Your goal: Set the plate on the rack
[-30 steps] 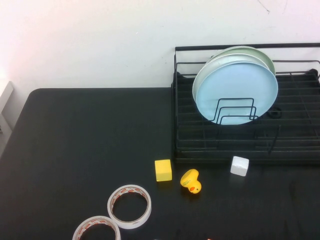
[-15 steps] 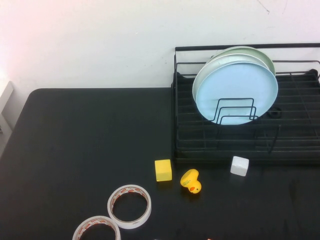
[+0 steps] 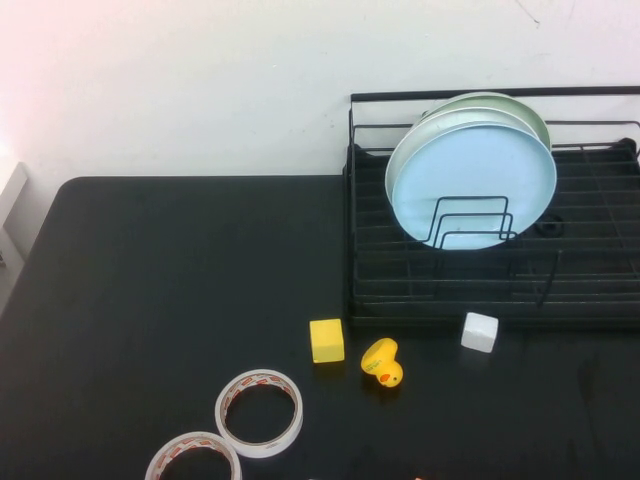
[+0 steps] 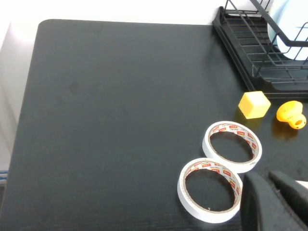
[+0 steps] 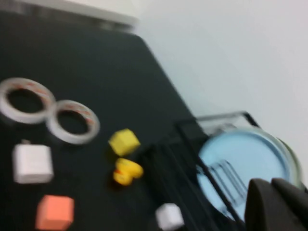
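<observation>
The light sky-blue plate [image 3: 475, 180] stands upright between the loop dividers of the black wire rack [image 3: 600, 290], leaning against a pale green plate [image 3: 522, 107] behind it. Neither gripper shows in the high view. My left gripper [image 4: 268, 176] is shut and empty, high over the table with two tape rolls in its view, far from the rack [image 4: 250, 43]. My right gripper [image 5: 272, 182] is shut and empty, held above the table, apart from the blue plate [image 5: 240, 159] standing in the rack [image 5: 187, 130].
In front of the rack lie a yellow cube [image 3: 326, 340], a yellow rubber duck [image 3: 382, 362] and a white cube [image 3: 479, 331]. Two tape rolls [image 3: 259, 412] [image 3: 192, 458] lie at the near edge. An orange cube [image 5: 54, 211] and a white block [image 5: 32, 163] show in the right wrist view.
</observation>
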